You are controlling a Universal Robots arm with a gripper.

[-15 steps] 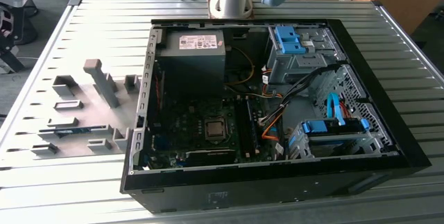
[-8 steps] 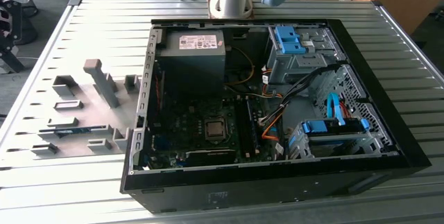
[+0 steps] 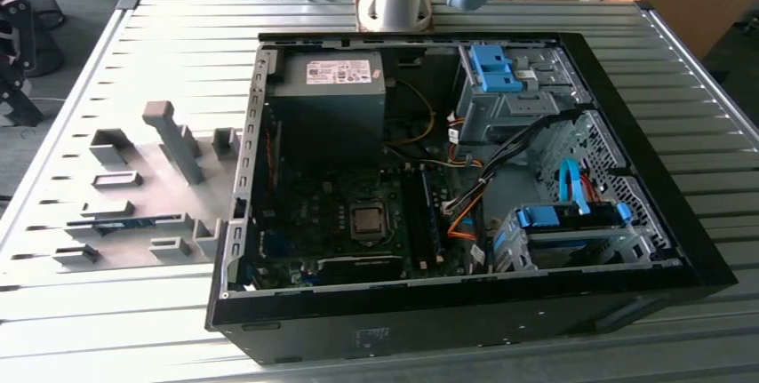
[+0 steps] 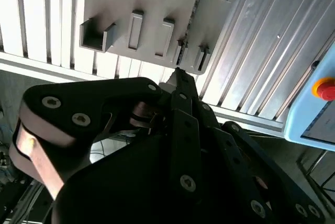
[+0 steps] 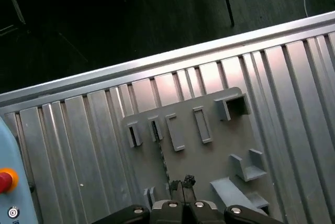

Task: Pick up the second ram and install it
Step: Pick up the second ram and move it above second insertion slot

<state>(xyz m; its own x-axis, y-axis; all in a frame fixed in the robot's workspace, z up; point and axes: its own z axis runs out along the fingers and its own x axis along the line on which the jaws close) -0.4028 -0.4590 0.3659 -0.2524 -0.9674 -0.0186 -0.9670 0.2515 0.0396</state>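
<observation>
Slatted metal table (image 3: 178,36) bears open computer case (image 3: 475,312) and grey fixture (image 3: 155,196).

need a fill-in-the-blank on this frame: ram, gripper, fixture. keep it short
1. The grey fixture plate lies at the exterior view's ____, beside the open computer case.
2. The second ram stands on edge in the ____, not in the case.
3. In both wrist views the gripper hangs above the plate with its fingers ____.

Missing words: left; fixture plate; shut.
</observation>
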